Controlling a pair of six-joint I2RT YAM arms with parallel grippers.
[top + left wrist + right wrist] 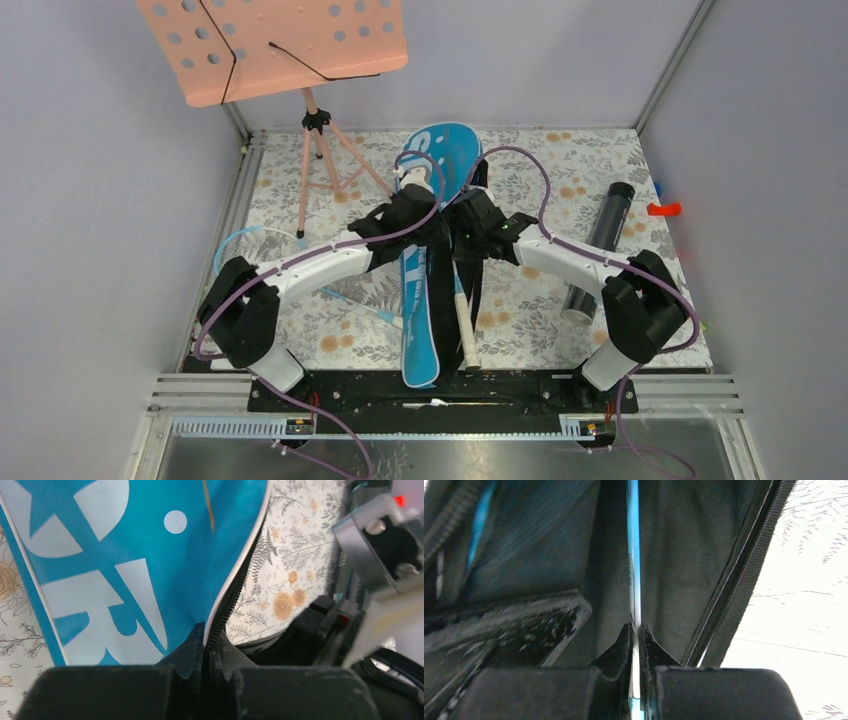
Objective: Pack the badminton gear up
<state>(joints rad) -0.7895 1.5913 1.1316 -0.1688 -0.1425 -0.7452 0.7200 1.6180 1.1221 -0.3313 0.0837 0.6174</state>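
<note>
the bag (425, 335) lies lengthwise in the middle of the table (560, 160), wide end away from the arm bases, its right side unzipped and gaping dark.

the left gripper (209, 642) is pinched tight on the bag's top edge, right at the zip teeth. this looks meant to lift the flap and keep the mouth wide.

the right gripper (636, 632) is closed hard on the thin blue shaft of a racket (633, 555), with dark lining on both sides of it. so the head seems to be inside the bag already, while the cream handle pokes out toward the bases beside the bag's narrow end. holding the shaft likely lets the arm slide the racket straight along the bag.

a second racket (226, 246) lies flat on the table to the left, partly under the left arm, untouched. the tube (600, 250) lies to the right, well apart from the bag. the stand (270, 45) is at the far left corner.

count: one bag, two rackets, one tube, one stand. no shuttlecock shows in any view.
</note>
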